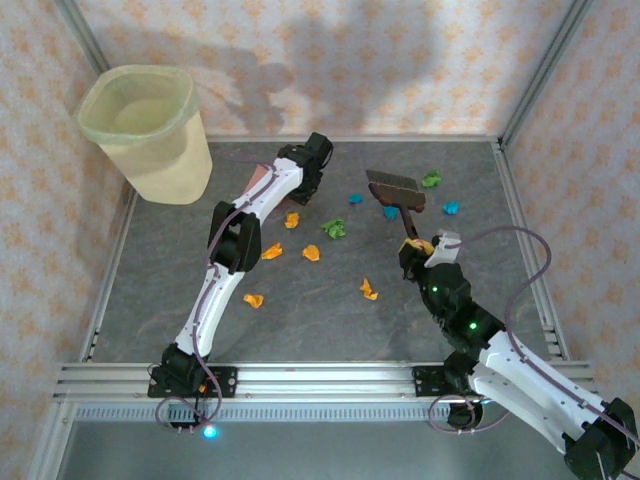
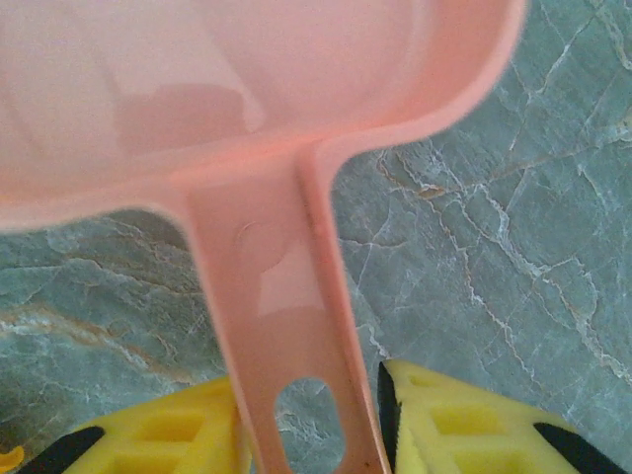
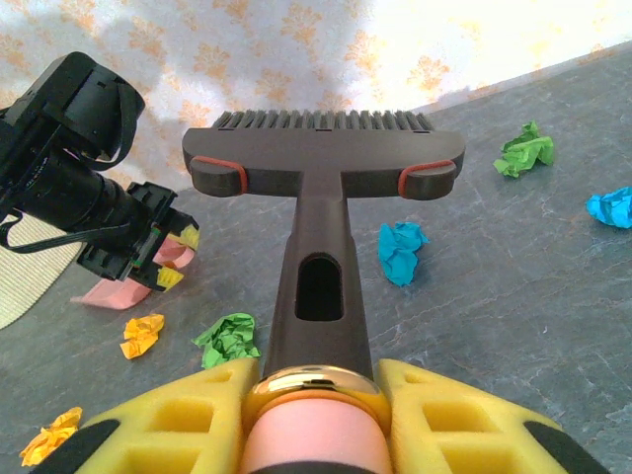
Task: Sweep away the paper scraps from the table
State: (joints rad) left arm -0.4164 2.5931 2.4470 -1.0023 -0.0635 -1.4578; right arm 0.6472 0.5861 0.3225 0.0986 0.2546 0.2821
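Observation:
Orange, green and teal-blue paper scraps (image 1: 334, 229) lie scattered over the middle of the dark stone-patterned table (image 1: 150, 300). In the right wrist view a green scrap (image 3: 230, 338) and a blue one (image 3: 400, 251) lie either side of the brush. My left gripper (image 2: 306, 383) sits with its yellow fingers closed on the handle of the pink dustpan (image 2: 247, 99), which rests on the table at the back left (image 1: 262, 180). My right gripper (image 3: 314, 373) is shut on the handle of a dark brush (image 3: 321, 158), its head held toward the back right (image 1: 395, 186).
A pale yellow-green bin (image 1: 140, 100) stands in the back left corner. Aluminium rails (image 1: 330, 380) run along the table's edges, with patterned walls behind. The left arm (image 3: 69, 148) and the dustpan (image 3: 114, 293) are to the left of the brush head.

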